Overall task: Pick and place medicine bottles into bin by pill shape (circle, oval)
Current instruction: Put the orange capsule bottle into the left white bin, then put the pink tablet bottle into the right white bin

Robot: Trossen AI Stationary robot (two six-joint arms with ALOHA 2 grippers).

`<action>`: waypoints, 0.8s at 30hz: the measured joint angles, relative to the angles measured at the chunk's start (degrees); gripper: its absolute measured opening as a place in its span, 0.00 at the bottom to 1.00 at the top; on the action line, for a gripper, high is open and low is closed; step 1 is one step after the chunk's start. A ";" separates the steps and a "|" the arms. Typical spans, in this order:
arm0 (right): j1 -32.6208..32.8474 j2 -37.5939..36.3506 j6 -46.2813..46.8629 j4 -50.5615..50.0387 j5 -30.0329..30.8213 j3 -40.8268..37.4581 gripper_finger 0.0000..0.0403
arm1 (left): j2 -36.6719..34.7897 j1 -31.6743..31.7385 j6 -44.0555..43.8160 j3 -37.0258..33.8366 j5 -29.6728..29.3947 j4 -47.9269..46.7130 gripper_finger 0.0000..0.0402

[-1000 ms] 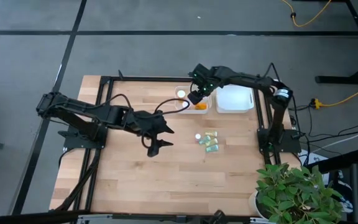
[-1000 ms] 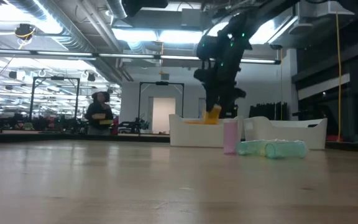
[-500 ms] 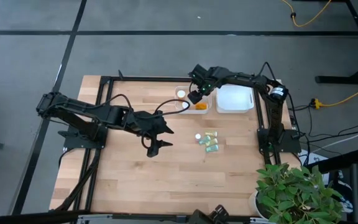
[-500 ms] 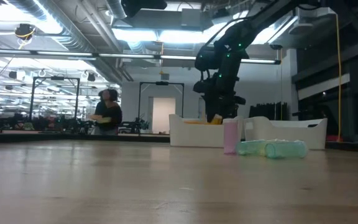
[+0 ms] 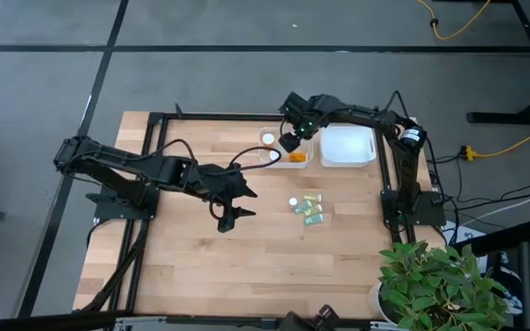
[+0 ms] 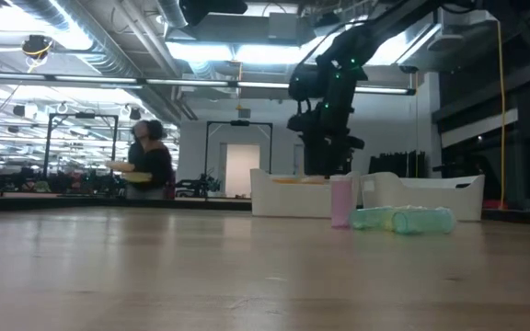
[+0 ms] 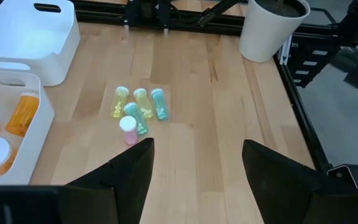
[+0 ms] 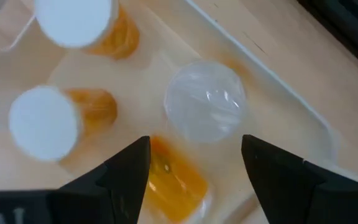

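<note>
Three orange bottles lie in the left white bin [image 5: 283, 165], all with white caps [image 8: 42, 121], beside a clear round piece [image 8: 205, 109]. My right gripper [image 5: 291, 141] is open and empty just above them; it also shows in its wrist view [image 8: 194, 152]. Several pale green and yellow bottles [image 7: 138, 106] lie on their sides on the table's middle, and a pink one with a white cap [image 7: 128, 126] stands among them. My left gripper [image 5: 245, 204] is open and empty, to the left of that cluster [image 5: 308, 208].
A second white bin [image 5: 348, 164] stands right of the first at the far edge. A potted plant [image 5: 431, 285] sits at the near right corner. Bare wood lies near and left of the cluster. A person [image 6: 150, 170] walks in the room behind.
The orange bottle that hung from my right gripper above the left bin's wall has gone down into the bin and now lies there, free of the gripper. My right gripper has stayed over the bin. The person in the background has walked about.
</note>
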 joint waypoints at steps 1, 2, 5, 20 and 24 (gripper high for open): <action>0.22 0.00 -0.35 -2.16 0.05 1.20 0.63 | 0.00 0.00 0.00 0.00 0.00 0.00 0.59; 0.42 0.00 -0.98 -3.68 0.06 2.45 0.63 | 0.00 0.00 0.00 0.00 -0.02 0.00 0.59; 1.15 0.00 -2.44 -8.50 0.10 6.65 0.63 | 0.00 0.00 0.00 0.00 -0.02 0.00 0.59; 9.90 -3.38 -8.53 -33.37 0.04 15.26 0.63 | 0.00 0.00 -1.67 0.00 -0.02 0.03 0.59; 14.07 -8.31 -10.88 -31.08 -0.29 7.75 0.63 | 0.00 0.00 -2.33 0.00 -0.13 0.05 0.59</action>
